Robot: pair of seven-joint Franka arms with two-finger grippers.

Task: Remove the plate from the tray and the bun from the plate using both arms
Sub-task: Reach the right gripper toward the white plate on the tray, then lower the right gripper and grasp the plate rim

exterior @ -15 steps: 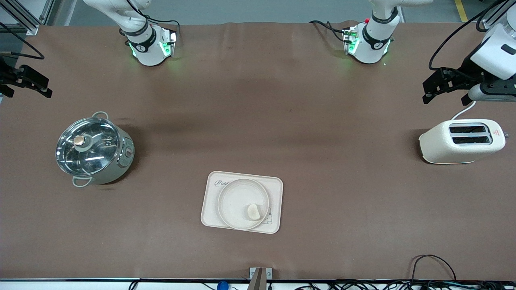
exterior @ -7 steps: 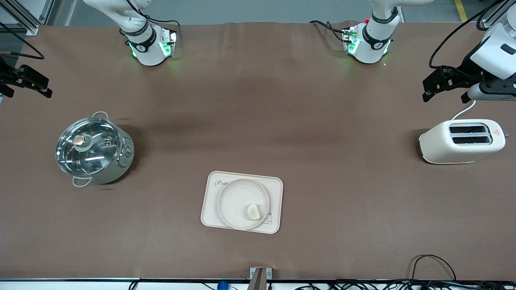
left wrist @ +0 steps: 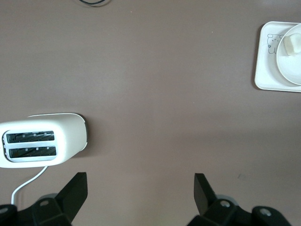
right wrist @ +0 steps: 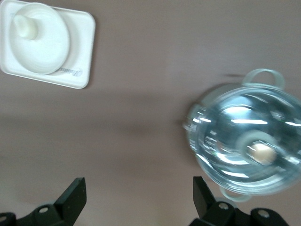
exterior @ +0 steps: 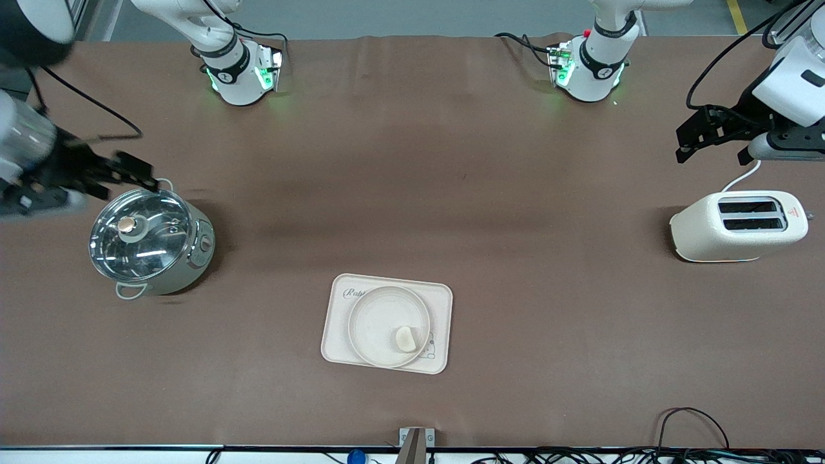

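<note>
The round cream plate [exterior: 377, 322] lies on the rectangular cream tray [exterior: 442, 298] near the front camera's edge of the table. The small pale bun [exterior: 405, 338] lies on the plate. My right gripper [exterior: 138, 173] is open and empty in the air over the rim of a steel pot [exterior: 143, 235]. My left gripper [exterior: 682, 147] is open and empty in the air at the left arm's end of the table, by a toaster [exterior: 738, 225]. The right wrist view shows plate [right wrist: 44, 49], bun [right wrist: 24, 24] and pot [right wrist: 244, 146]. The left wrist view shows plate [left wrist: 294, 68] and bun [left wrist: 290, 43].
The lidded steel pot stands toward the right arm's end of the table. The cream two-slot toaster with a white cord [left wrist: 28, 181] stands toward the left arm's end. Cables lie along the table's edge nearest the front camera.
My right arm has swung in from the table's end and its gripper now hangs over the pot's rim. The left arm, plate and bun have not moved.
</note>
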